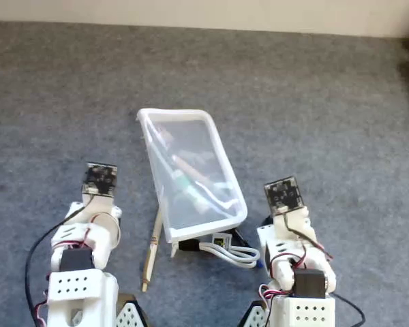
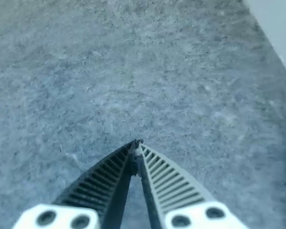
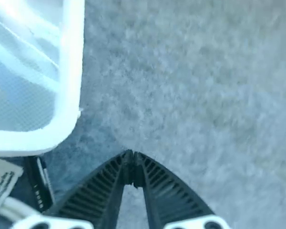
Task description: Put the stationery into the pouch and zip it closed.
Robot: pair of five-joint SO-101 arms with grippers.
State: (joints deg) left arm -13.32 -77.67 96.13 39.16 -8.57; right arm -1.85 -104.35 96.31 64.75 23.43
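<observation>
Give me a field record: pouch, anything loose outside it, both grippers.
pouch: clear, white-edged, flat on carpet between the arms, pens inside
pencil: outside, along the pouch's edge, left arm's side
cable: white, outside, at pouch's near end
left gripper: shut, over bare carpet
right gripper: shut, empty, by pouch corner

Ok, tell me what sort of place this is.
Likely an indoor robot-practice setup: a grey carpet-like surface, a white left arm and right arm side by side, and a translucent white zip pouch holding stationery.
</observation>
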